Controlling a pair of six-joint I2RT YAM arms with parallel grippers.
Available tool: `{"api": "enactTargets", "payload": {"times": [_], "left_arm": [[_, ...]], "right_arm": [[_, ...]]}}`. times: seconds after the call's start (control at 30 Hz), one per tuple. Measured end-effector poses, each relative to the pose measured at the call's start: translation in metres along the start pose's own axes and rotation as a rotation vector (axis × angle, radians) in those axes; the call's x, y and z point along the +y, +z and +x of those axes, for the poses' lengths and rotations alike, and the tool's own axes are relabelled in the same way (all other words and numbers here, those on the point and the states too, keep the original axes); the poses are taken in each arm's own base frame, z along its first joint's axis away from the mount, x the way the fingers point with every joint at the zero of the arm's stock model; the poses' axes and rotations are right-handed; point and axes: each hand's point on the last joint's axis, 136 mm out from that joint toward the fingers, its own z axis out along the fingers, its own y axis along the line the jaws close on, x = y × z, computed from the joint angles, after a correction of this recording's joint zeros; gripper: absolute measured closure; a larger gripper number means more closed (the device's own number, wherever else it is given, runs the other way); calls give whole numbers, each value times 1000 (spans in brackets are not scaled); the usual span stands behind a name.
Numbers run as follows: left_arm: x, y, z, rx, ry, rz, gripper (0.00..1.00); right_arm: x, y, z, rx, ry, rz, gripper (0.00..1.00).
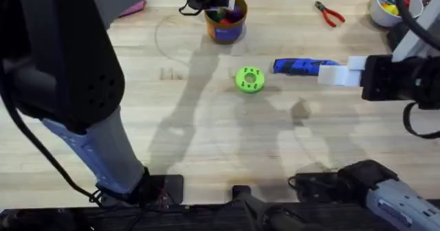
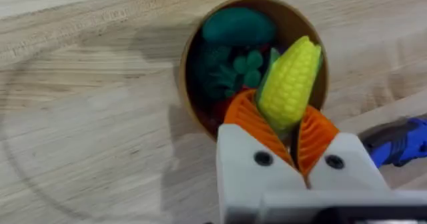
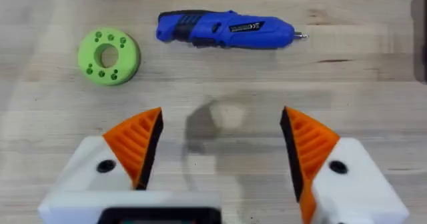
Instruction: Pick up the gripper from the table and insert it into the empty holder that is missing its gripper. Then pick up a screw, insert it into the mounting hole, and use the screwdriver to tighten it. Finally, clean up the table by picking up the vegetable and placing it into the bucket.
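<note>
The vegetable (image 2: 290, 84), a yellow corn cob with green ends, is pinched between the orange pads of my left gripper (image 2: 283, 117). It hangs right over the mouth of the orange-brown bucket (image 2: 185, 71), which holds other green toy pieces. In the overhead view the left gripper (image 1: 218, 5) is above the bucket (image 1: 227, 28) at the far centre. My right gripper (image 3: 221, 117) is open over bare wood, just short of the blue screwdriver (image 3: 223, 29), which lies flat. The loose gripper, the holder and the screw are out of view.
A round green disc (image 1: 249, 80) lies left of the screwdriver (image 1: 299, 66). Red-handled pliers (image 1: 330, 14) and a white bowl (image 1: 377, 7) with yellow items sit at the far right. The left arm looms large over the left side.
</note>
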Motion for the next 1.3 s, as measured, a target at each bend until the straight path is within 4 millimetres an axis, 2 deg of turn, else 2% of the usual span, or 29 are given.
{"api": "enactTargets", "payload": {"times": [0.07,0.1,0.27,0.3,0.43,0.5,0.63,0.83,1.03,1.2,1.3], "left_arm": [[2,0,-1,-1,-4,-2,972],[2,-1,-2,-6,-2,-2,884],[8,-3,-3,-6,-17,-9,79],[8,-4,-3,-6,-22,-10,38],[8,-20,-9,-28,-21,-11,15],[8,-36,-12,-38,-16,-13,16],[8,-81,-11,-46,3,-37,14],[23,-151,14,-8,40,-161,15],[37,-196,48,43,64,-219,15],[63,-211,95,72,22,-268,15],[71,-216,122,74,4,-280,15]], "right_arm": [[0,0,0,0,0,0,8],[0,0,0,0,0,0,8],[0,0,0,0,0,0,7],[0,0,0,0,0,0,8],[0,0,0,1,0,0,7],[0,0,0,1,0,0,7],[0,0,0,0,0,0,8],[0,0,0,1,0,0,8],[0,0,0,0,0,0,8],[0,0,1,5,-1,1,8],[0,0,1,6,-1,1,7]]}}
